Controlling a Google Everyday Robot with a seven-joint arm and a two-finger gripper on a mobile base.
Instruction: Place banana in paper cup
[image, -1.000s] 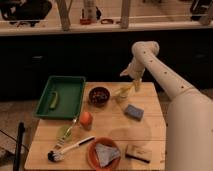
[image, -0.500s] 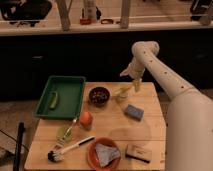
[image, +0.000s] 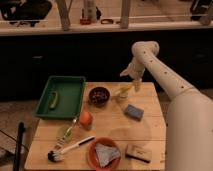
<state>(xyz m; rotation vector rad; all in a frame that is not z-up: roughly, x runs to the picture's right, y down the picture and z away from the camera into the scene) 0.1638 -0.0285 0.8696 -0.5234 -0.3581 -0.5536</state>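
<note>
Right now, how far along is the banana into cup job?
Looks done: the banana sits at the paper cup, angled over its rim. In hand: the gripper is right at the banana's upper end. Left, probably: settling it fully inside and backing away.

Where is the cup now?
In the camera view, the cup sits near the far edge of the table, right of the dark bowl, behind the blue sponge, with the gripper hovering just above it.
</note>
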